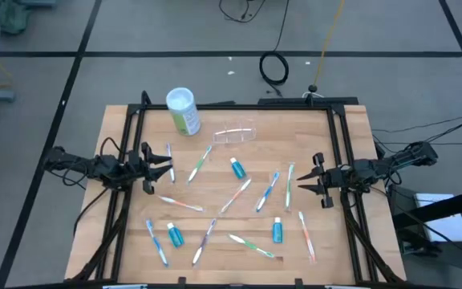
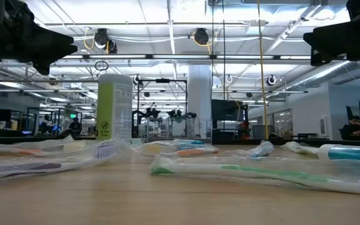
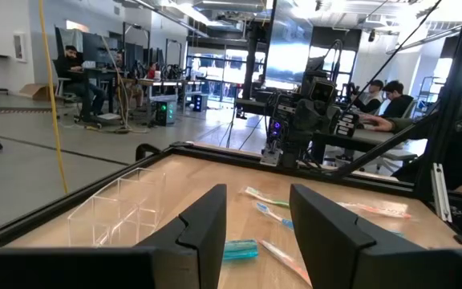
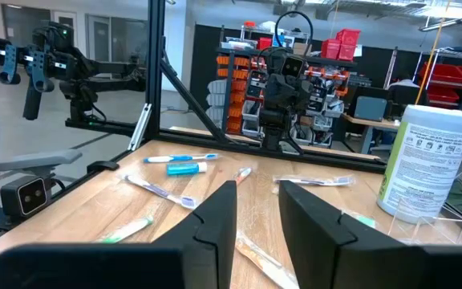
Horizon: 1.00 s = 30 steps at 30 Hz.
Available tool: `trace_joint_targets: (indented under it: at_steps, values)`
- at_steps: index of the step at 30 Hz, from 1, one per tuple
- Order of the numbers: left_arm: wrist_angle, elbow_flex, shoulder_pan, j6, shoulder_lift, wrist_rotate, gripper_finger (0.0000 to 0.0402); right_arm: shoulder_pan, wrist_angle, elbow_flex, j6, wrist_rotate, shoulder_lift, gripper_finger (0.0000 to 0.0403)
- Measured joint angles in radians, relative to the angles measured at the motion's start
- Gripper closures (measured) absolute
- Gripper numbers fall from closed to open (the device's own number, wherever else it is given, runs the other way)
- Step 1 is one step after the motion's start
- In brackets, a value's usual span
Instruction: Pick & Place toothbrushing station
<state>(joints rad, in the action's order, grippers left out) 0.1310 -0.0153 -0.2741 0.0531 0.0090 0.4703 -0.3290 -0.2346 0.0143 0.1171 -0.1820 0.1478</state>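
Toothbrushing station [image 1: 235,133], a clear plastic holder with compartments, lies on the wooden table [image 1: 343,128] just beside the green canister [image 1: 183,111] with a white lid, toward the table's far edge; the left wrist view shows the station's see-through walls [image 3: 123,205] standing bare on the wood. Scattered toothbrushes and small blue tubes, among them a blue tube [image 1: 237,168] near the station, cover the table in front of the canister. Left gripper [image 1: 157,166] hangs above the table's left edge, well apart from the station, its fingers [image 3: 207,229] spread and holding nothing. Right gripper [image 1: 314,182] hangs above the table's right side, likewise well apart from the station, its fingers [image 4: 215,217] parted and empty. In the room beyond the table, people sit at desks.
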Motion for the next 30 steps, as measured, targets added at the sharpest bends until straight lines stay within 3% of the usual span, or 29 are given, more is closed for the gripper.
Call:
trace_joint_targets:
  at_steps: [16, 23, 30]
  values:
    - [0.000, 0.000, 0.000, -0.006, 0.000, 0.000, 0.0256, 0.000, 0.000, 0.000, 0.000, 0.000, 0.000, 0.0316]
    - [0.000, 0.000, 0.000, -0.231, 0.000, 0.005, 0.0256, 0.000, 0.000, 0.000, 0.034, 0.000, 0.000, 0.0316]
    - [0.002, 0.000, 0.000, -0.226, 0.000, 0.006, 0.0256, 0.000, 0.002, 0.000, -0.081, 0.000, 0.000, 0.0316]
